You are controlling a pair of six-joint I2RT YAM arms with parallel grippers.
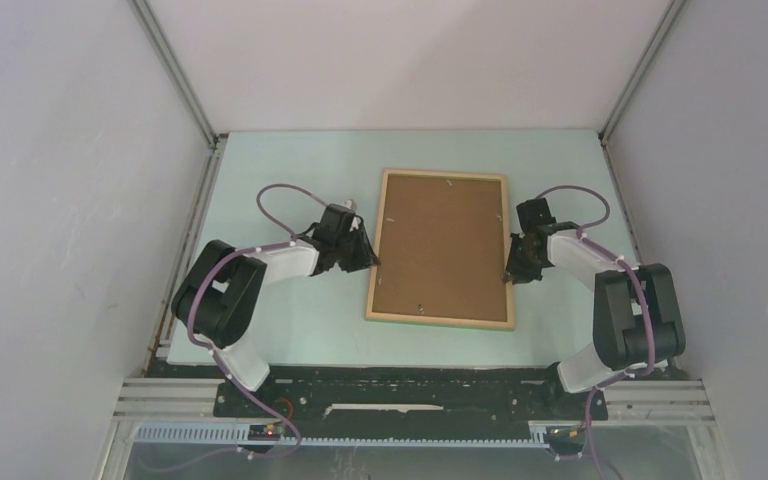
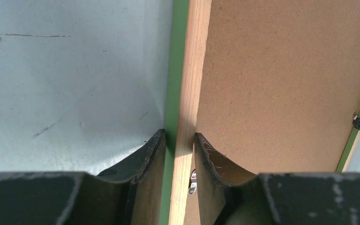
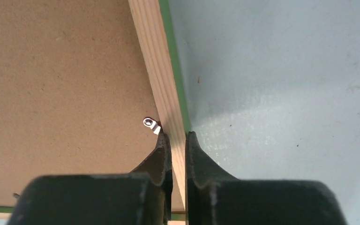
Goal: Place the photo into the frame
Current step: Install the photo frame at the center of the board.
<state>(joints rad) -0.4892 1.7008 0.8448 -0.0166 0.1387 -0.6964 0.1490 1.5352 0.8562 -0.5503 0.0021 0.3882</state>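
Top external: left gripper (image 1: pixel 372 262) and right gripper (image 1: pixel 509 272) each clamp opposite rails of the frame (image 1: pixel 445 175).

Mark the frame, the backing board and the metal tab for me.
frame (image 1: pixel 440 320), top external view, on its near wooden rail.
backing board (image 1: pixel 443 245), top external view, on the middle of its brown face.
metal tab (image 3: pixel 151 124), right wrist view, on its round eyelet end.

No readable text — seemingly none.

Pale-wood frame (image 1: pixel 444 176), back side up
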